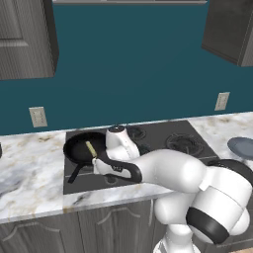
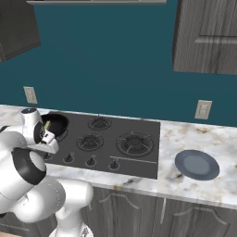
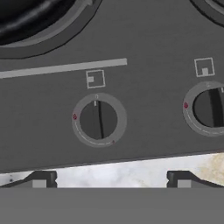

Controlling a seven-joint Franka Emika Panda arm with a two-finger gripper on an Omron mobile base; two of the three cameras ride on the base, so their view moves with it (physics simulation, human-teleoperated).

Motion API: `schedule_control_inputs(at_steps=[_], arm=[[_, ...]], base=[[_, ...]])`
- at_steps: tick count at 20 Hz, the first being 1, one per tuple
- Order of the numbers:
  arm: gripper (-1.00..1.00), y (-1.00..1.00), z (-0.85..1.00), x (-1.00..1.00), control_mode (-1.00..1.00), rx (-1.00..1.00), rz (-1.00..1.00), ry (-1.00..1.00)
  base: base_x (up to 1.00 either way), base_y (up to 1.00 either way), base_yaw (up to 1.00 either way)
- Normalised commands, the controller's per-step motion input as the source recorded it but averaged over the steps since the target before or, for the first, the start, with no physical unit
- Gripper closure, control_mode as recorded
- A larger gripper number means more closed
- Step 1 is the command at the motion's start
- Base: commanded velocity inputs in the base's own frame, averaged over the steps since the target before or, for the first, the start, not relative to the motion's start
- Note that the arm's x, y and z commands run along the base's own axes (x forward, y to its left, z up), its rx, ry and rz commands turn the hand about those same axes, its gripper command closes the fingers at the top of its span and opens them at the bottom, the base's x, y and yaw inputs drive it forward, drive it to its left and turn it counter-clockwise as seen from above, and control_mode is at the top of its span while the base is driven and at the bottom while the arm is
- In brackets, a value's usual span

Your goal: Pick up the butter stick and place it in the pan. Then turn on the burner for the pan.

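butter stick: left base view; it lies inside the pan, flat on the pan floor, long axis running from about 11 o'clock to 5 o'clock in the picture, the near end pointing toward the arm.
pan handle: left base view; it sticks out toward 7 o'clock over the cooktop, just beside the hand, so a sideways sweep of the wrist could knock it and shift the pan (a judgement, not a thing seen).
gripper: left base view; low over the front strip of the cooktop at the pan's 5 o'clock; the jaws are hard to make out here.
pan, second look: right base view; it sits on the burner at the cooktop's far left, partly behind the white wrist, with a pale sliver of the butter stick showing inside.
grey-blue dish: right base view; on the counter well off at 3 o'clock, out of the way.
gripper, hand view: fingers spread wide, nothing between them, hanging above the knob row.
left knob: nearly centred between the fingertips, pointer near 12 o'clock.
right knob: at 3 o'clock of it.
risk: picking the knob that feeds another burner, or closing off-centre and slipping off the knob (the small diagrams above each knob are too small to read).
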Motion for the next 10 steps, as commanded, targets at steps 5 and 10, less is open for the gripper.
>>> schedule_control_inputs(at_steps=[5,10], arm=[[-1.0,0.0,-0.19,0.05,-1.0,0.0,0.0,0.0],[-1.0,0.0,-0.19,0.14,-1.0,0.0,0.0,0.0]], base=[[0.0,0.0,0.0],[0.0,0.0,0.0]])
